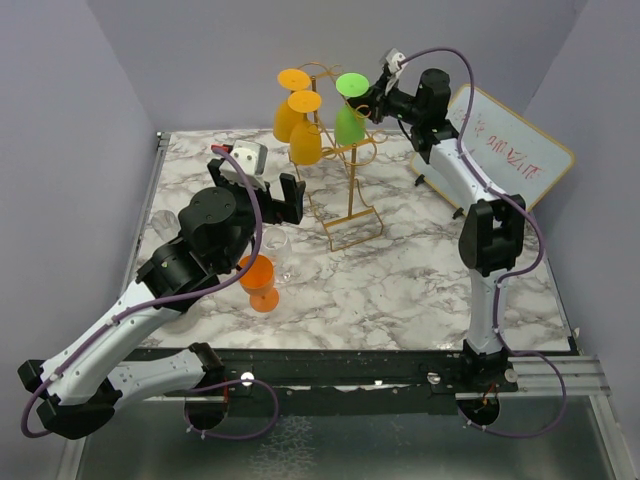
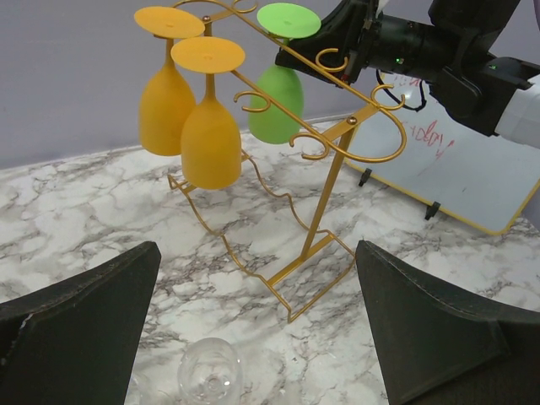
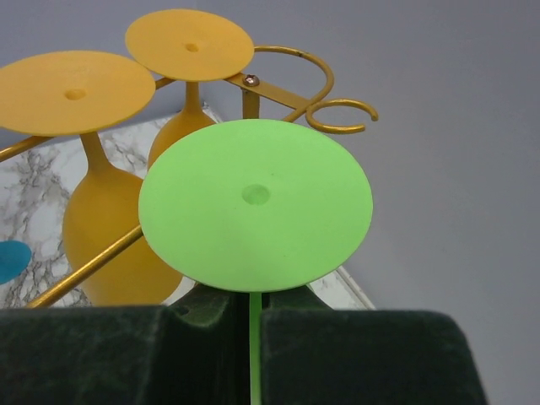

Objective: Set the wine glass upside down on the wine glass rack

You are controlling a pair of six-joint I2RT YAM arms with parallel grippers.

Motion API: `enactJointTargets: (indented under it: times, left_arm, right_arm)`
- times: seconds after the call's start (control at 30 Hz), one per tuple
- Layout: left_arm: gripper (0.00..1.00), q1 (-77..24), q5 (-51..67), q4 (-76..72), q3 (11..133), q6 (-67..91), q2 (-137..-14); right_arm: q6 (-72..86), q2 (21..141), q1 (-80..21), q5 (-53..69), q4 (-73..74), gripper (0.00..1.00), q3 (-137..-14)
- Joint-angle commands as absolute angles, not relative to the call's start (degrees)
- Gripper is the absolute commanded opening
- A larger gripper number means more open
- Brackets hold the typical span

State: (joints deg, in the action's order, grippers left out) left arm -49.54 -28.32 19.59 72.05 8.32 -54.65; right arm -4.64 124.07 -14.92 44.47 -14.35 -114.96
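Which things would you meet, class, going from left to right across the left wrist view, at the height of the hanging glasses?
First orange wine glass → second orange wine glass → green wine glass → rack's central post → whiteboard. The clear glass is left out: it sits below the orange ones.

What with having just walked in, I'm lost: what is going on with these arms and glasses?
The right gripper is shut on the stem of the green wine glass, holding it upside down at the top arms of the wine glass rack. Whether it hangs on a hook yet is unclear. Two orange glasses hang upside down on the rack. The left gripper is open and empty, above a clear glass and an upright orange glass on the table.
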Motion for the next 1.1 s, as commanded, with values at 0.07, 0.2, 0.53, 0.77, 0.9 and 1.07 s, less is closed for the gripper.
enactJointTargets:
  times: [0.07, 0.2, 0.53, 0.77, 0.9, 1.07]
  left_arm:
    - [0.99, -49.75, -28.55, 19.64, 71.02, 8.08, -53.72]
    - [0.99, -49.75, -28.49, 19.64, 71.00, 7.93, -53.82]
    - [0.99, -49.75, -28.30, 19.70, 70.84, 7.91, -53.35]
    - [0.99, -49.75, -27.51, 20.21, 71.10, 7.97, -53.54]
    - [0.99, -49.75, -27.10, 20.60, 71.19, 8.50, -53.53]
    - [0.99, -49.75, -26.62, 21.12, 71.28, 9.25, -53.44]
  right_arm:
    - [-7.52, 125.51, -15.72, 46.97, -12.06, 0.02, -115.90]
    - [-8.89, 124.98, -16.14, 48.32, -11.78, 0.03, -115.31]
    - [-12.40, 123.08, -16.55, 46.95, -8.19, 0.18, -112.99]
    - [-10.10, 120.23, -16.55, 45.00, -9.54, 0.41, -109.72]
    - [-8.43, 116.89, -16.20, 43.33, -12.59, 0.51, -105.12]
    - [-5.25, 113.96, -15.11, 41.99, -15.78, 0.54, -100.48]
